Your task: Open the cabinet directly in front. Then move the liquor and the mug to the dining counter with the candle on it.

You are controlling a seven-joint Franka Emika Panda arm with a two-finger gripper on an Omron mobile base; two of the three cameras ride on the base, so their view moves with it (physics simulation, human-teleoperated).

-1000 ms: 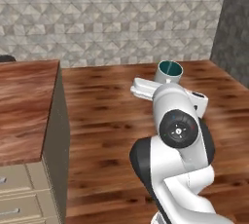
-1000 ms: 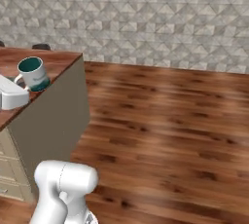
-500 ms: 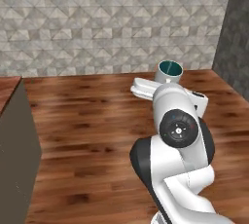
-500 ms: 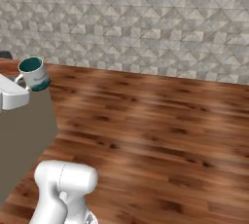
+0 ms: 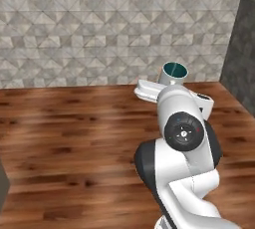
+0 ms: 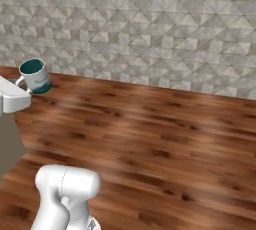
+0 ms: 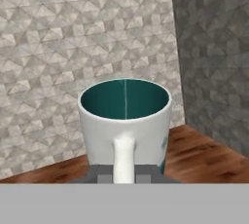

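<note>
Across the whole lower half of both base views runs a floor of reddish-brown wood planks (image 5: 69, 138), glossy and dark-streaked. Behind it stands a long wall of grey-beige stone tiles cut in triangular facets (image 6: 150, 29), meeting the floor in a straight line. At the right edge of the left base view a darker charcoal stone wall (image 5: 243, 49) turns the corner; the hand view shows that same dark wall on its right, beside the paler tiles. A dull grey-brown slab (image 6: 9, 141) cuts into the left side of the right base view; what it belongs to cannot be told.

The white arm with its dark joint (image 5: 183, 138) rises in the foreground and reaches forward. At its far end the small white mug with a dark teal inside (image 5: 173, 73) is carried upright, well above the floor. In the hand view the mug sits directly ahead of the gripper (image 7: 124, 175), its white loop handle (image 7: 123, 159) pointing back toward the camera and running down between the two dark fingertips (image 7: 103, 174), which are pressed together on that handle. The mug's teal hollow looks bare inside.
</note>
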